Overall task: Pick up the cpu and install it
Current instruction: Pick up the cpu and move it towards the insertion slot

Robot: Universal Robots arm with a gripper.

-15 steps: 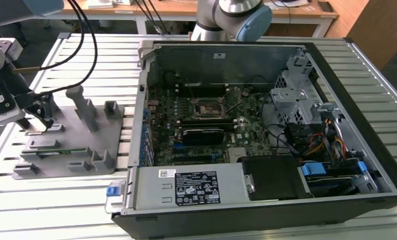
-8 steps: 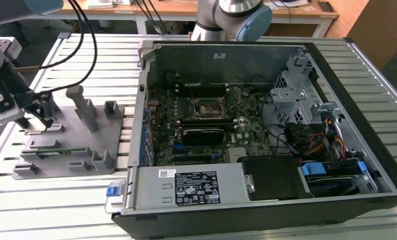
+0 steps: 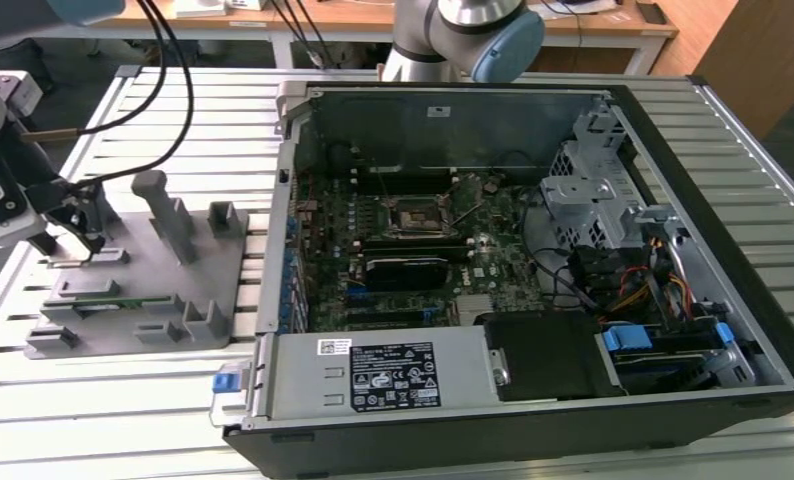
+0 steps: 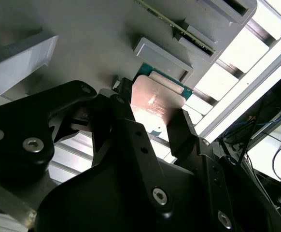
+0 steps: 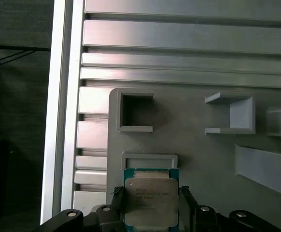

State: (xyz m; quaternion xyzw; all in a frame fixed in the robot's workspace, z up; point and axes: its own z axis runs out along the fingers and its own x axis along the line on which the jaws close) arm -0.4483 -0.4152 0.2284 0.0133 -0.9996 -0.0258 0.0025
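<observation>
End effector [image 3: 72, 245]: low over the grey fixture plate [image 3: 157, 290], fingers [image 5: 188, 200] set wide against two opposite edges of the cpu [image 5: 150, 191], one on each side.
Cpu: between the fingertips, silver-grey top facing the first wrist view, thin green border showing round it; flat on or just above the plate, cannot tell which.
Just past the fingertips: a low rectangular frame [image 5: 150, 159] on the plate, touching or nearly touching the cpu's far edge.
Further out on the plate: an open square pocket [image 5: 135, 112], then bracket-shaped blocks [image 5: 230, 113] and upright posts [image 3: 170, 215].
Also on the plate: a thin green-edged strip [image 3: 104, 292] held in slots, near the end effector.
Under the plate: slatted aluminium surface [image 3: 170, 110], reaching out on every side.
Well apart from the end effector, toward the exterior view's right: open computer case [image 3: 717, 200] lying on the surface, motherboard exposed, black-framed socket [image 3: 415, 217] near its middle.
</observation>
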